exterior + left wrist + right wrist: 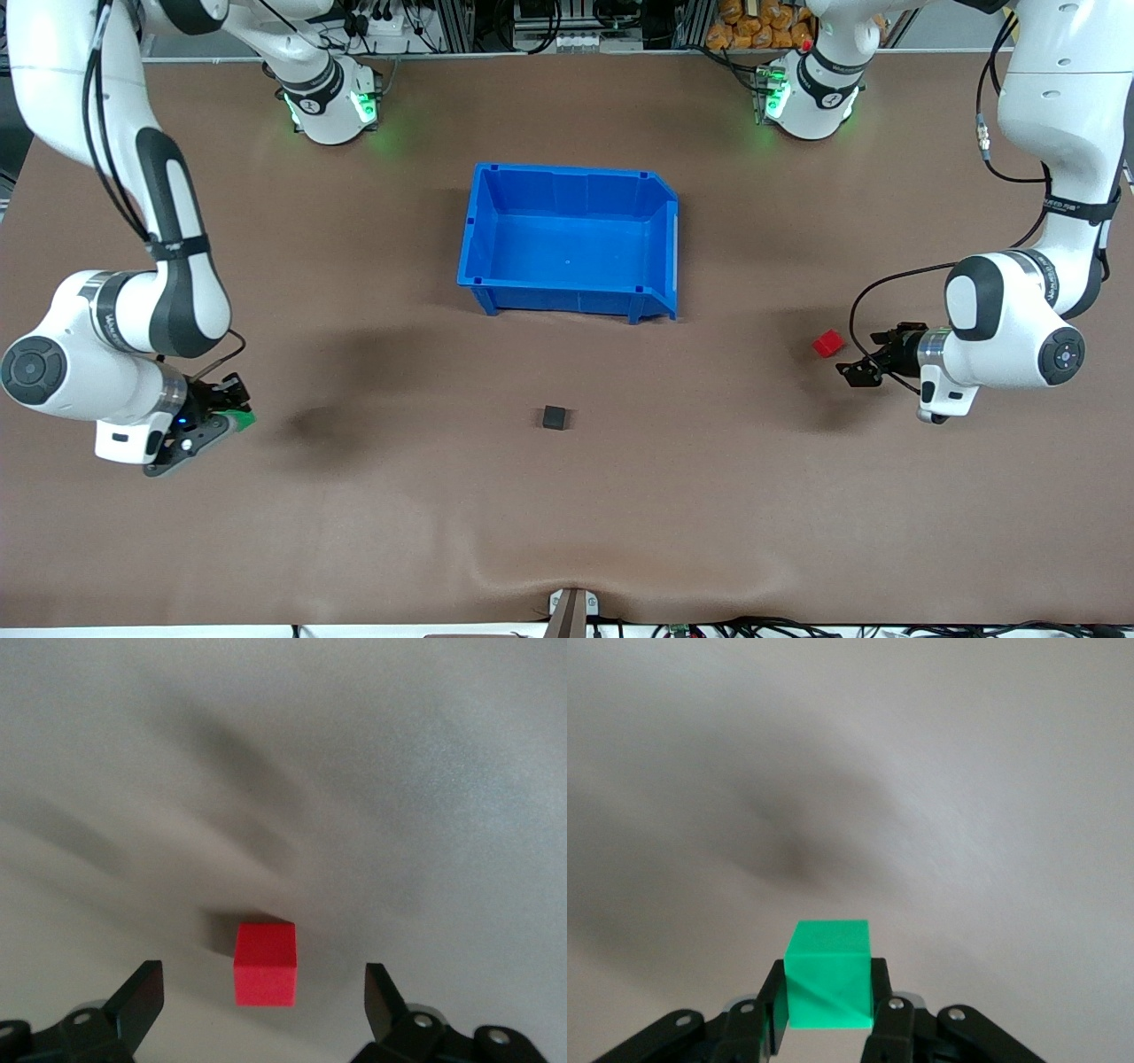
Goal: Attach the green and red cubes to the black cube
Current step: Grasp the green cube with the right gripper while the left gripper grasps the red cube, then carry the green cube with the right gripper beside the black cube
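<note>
Toward the left arm's end of the table from the open blue plastic bin point(567, 237), I am hanging my left gripper point(864, 363) low over the brown mat point(567, 514), fingers spread wide and holding nothing. I am facing the small bright red solid cube point(829, 343), which is sitting on the mat just ahead of my fingertips point(142, 997) and centred on the gap between them, so a short straight advance should bring it between the pads. My right gripper point(232, 418), off toward the right arm's end from the bin, is pinching the small bright green solid cube point(829, 974) clear of the mat. Nearer the front camera than the bin, the small matte black cube point(555, 417) is resting alone, with open mat all around it, roughly midway between my two grippers.
</note>
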Tool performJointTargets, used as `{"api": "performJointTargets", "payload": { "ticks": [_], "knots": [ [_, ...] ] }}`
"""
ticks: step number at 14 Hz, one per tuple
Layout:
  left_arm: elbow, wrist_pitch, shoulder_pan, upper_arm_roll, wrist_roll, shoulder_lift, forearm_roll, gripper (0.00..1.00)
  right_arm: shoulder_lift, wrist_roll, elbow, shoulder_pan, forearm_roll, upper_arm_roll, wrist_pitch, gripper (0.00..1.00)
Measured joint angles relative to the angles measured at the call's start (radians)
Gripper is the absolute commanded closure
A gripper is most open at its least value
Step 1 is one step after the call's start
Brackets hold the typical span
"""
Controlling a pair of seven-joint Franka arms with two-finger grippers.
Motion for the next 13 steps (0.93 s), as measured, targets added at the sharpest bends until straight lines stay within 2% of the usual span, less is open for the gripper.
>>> {"api": "performJointTargets", "payload": {
  "ticks": [5,10,13],
  "knots": [
    [-0.019,0.025,-0.004,-0.003,0.000,0.016,0.000,0.01,0.011,-0.034,0.018,0.136,0.001,0.011,-0.020,1.00],
    [-0.052,0.056,-0.012,-0.005,0.000,0.020,0.000,0.03,0.039,-0.053,0.017,0.173,0.005,0.111,-0.018,1.00],
    [-0.082,0.104,-0.013,-0.005,0.000,0.020,0.000,0.08,0.072,-0.059,0.016,0.196,0.006,0.133,-0.007,1.00]
  ]
}}
